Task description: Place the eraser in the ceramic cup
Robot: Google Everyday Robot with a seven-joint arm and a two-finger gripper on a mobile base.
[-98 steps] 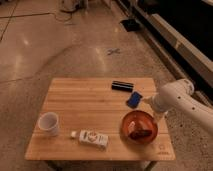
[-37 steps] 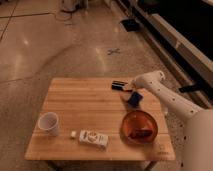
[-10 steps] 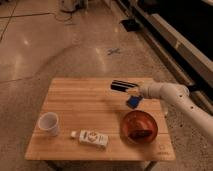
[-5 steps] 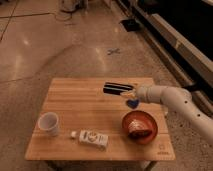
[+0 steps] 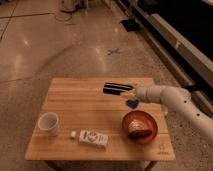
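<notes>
Camera view showed the gripper (image 5: 132, 92) clamped on one end of the eraser (image 5: 116, 89), the bar level and seemingly clear of the table (image 5: 75, 100) at its far right side. The cup (image 5: 49, 123) stood well apart, near the front left corner. Doing this well would mean carrying the eraser high across, tipping it upright over the cup, then lowering before release

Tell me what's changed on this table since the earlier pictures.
The gripper swung from beside the orange-red bowl to the far edge of the table. It closed on one end of the eraser and has begun shifting it leftward. The ceramic cup, orange-red bowl, blue block and bottle stayed put.
</notes>
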